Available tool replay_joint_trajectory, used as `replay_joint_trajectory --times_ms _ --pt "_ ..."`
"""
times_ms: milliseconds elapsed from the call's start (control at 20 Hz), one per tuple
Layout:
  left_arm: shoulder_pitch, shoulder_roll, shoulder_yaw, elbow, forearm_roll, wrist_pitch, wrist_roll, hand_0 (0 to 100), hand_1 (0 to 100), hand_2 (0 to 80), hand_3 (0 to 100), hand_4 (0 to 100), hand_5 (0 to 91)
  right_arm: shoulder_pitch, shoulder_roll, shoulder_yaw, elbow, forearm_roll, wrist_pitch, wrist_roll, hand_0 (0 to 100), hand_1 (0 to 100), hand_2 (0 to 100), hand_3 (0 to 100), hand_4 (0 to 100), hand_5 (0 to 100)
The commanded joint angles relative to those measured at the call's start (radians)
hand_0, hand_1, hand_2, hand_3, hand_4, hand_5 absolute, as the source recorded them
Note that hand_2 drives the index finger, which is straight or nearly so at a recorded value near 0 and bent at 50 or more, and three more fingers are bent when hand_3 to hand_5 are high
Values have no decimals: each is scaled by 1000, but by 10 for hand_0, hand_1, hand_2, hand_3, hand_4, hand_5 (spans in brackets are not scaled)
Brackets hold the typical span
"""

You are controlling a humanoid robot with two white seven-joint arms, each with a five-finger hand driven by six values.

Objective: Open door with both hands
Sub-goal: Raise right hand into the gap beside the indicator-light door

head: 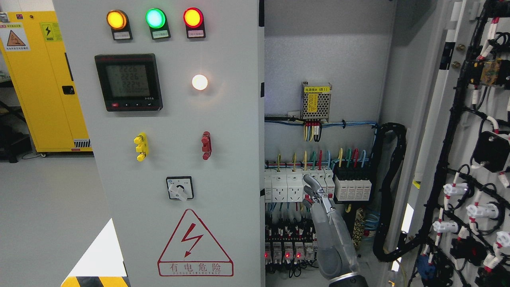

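A grey electrical cabinet is seen from the front. Its left door [175, 159] fills the left and middle of the frame and stands closed; it carries three lit indicator lamps [155, 18] along the top, a digital meter [128, 82] below them, a white lamp [199, 82], a yellow handle [140, 146], a red handle [206, 145], a rotary switch [179, 188] and a red warning triangle [194, 244] near the bottom. The right door [462, 159] is swung open at the right edge of the frame, its inner face covered with black wiring.

One robot hand [328, 229] rises from the bottom edge, right of the middle, inside the opened compartment. Its fingers [314, 189] are held straight and close together, nothing is gripped, and the fingertips are shown in front of the row of white breakers [287, 185]. The hand lies just right of the closed left door's edge and well apart from the open right door. A yellow cabinet [44, 79] stands at the upper left.
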Motion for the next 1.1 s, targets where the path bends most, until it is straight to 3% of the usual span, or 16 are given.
replay_joint_trajectory --times_ms 0,250,401,851,1051 --pt "0 0 0 0 1 2 -1 261 24 0 0 0 0 -105 12 -26 190 -30 0 2 213 66 0 0 0 0" --pt "-3 0 0 0 1 2 -1 261 25 0 0 0 0 -185 14 -26 275 -46 0 4 213 66 0 0 0 0" --pt "-3 0 0 0 1 2 -2 261 25 0 0 0 0 -218 8 -26 319 -102 19 42 214 66 0 0 0 0" --pt "-3 0 0 0 1 2 -2 261 27 0 0 0 0 -275 12 -26 356 -110 43 47 214 67 0 0 0 0" --pt "-6 0 0 0 1 2 -2 262 27 0 0 0 0 -297 1 -25 379 -172 45 93 214 66 0 0 0 0"
